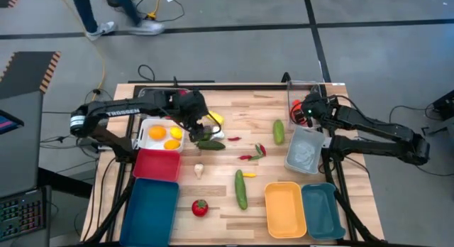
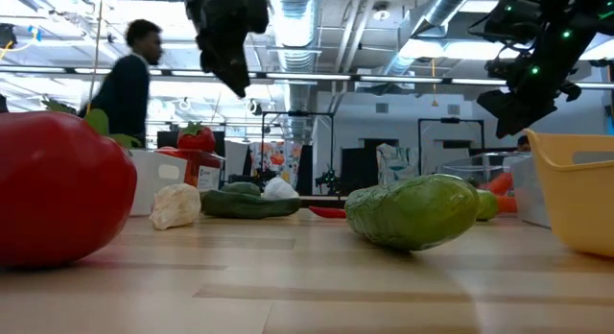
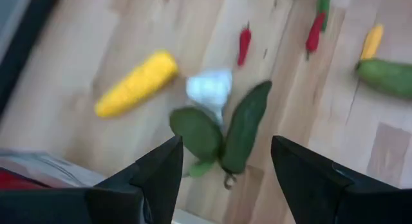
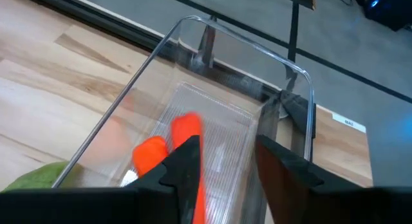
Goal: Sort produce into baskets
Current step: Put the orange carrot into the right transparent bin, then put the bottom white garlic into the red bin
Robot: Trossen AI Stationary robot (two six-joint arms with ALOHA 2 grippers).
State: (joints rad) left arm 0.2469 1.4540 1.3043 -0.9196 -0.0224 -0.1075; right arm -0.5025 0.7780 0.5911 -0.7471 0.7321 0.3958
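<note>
My left gripper (image 1: 201, 128) (image 3: 225, 147) hovers open above two dark green vegetables (image 3: 222, 130) (image 1: 211, 143) that lie side by side on the table. A white garlic (image 3: 210, 89) and a yellow squash (image 3: 136, 84) lie just beyond them. My right gripper (image 1: 305, 113) (image 4: 226, 147) is open over the clear basket (image 4: 129, 102) at the far right, and orange carrots (image 4: 152, 153) lie in the basket below its fingers. Neither gripper holds anything.
A white basket (image 1: 145, 126) with orange and yellow pieces, a red basket (image 1: 157, 164) and a dark teal one (image 1: 151, 211) line the left side. Orange-yellow (image 1: 285, 209), teal (image 1: 323, 210) and a second clear basket (image 1: 305, 151) stand right. Tomato (image 1: 200, 208), cucumbers (image 1: 241, 189) and chillies (image 1: 252, 153) lie between.
</note>
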